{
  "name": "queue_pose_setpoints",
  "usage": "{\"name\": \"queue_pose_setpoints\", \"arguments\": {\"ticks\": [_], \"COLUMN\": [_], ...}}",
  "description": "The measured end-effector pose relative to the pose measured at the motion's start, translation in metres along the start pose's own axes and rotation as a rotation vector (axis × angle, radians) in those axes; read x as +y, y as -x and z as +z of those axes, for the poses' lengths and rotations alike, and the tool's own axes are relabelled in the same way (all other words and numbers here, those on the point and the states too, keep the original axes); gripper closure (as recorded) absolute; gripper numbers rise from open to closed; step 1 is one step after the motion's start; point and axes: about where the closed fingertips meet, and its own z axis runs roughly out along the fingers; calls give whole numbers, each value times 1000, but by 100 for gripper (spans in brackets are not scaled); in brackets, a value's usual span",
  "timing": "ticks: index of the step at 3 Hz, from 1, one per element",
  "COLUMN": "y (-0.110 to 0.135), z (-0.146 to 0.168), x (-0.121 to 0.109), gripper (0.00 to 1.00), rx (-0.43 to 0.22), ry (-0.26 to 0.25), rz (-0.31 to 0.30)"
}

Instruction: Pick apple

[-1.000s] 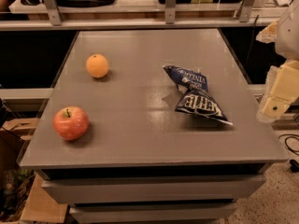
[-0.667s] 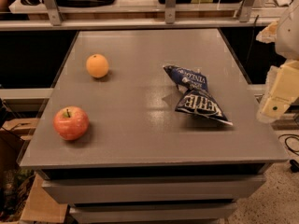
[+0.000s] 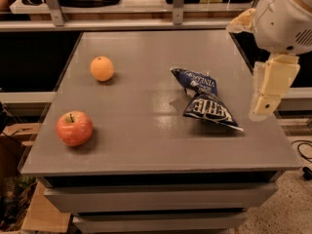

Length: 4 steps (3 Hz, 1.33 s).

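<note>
Red apple (image 3: 74, 128) at eight o'clock; hand (image 3: 267, 94) at three, wide open, may snag the chip bag (image 3: 210, 109) crossing the bench (image 3: 141, 106).

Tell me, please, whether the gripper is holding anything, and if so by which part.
Nothing is held. The cream gripper hangs at the right edge of the grey table, while the round red apple rests untouched near its front-left corner.
</note>
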Motion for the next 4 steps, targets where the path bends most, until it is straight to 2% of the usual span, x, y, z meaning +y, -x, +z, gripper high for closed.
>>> {"name": "queue_pose_setpoints", "arguments": {"ticks": [1,2,3,4], "y": [56,56,78,116], "z": [11,11,27,48], "x": [-2,-2,-5,-6], "gripper": [0,0,0,0], "rx": [-59,-59,-111,-190], "ry": [41,41,40,59], "rz": [-210,-211,-301,-438]}}
